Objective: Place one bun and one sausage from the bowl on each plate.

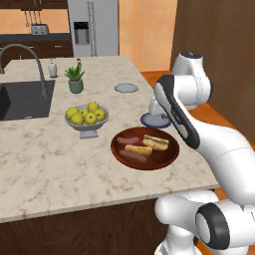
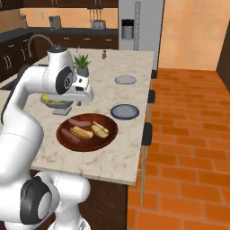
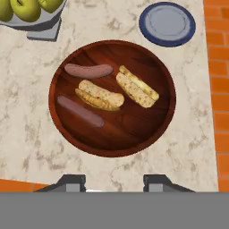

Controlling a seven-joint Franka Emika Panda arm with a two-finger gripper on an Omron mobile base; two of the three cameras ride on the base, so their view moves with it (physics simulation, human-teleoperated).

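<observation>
Tool (image 3: 114,182) jaws apart, empty, above bowl (image 3: 154,129) with two buns, two sausages.

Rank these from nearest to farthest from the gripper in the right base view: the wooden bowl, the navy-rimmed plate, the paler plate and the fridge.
1. Wooden bowl, right under the gripper.
2. Navy-rimmed plate, on the counter to the bowl's right.
3. Paler plate, farther back along the counter.
4. Fridge, against the back wall.

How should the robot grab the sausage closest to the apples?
Take that sausage around its middle, coming straight down from above. It lies flat in the wooden bowl with bare wood along one long side and a bun close against the other, so the tool fingers should straddle its narrow width.
</observation>
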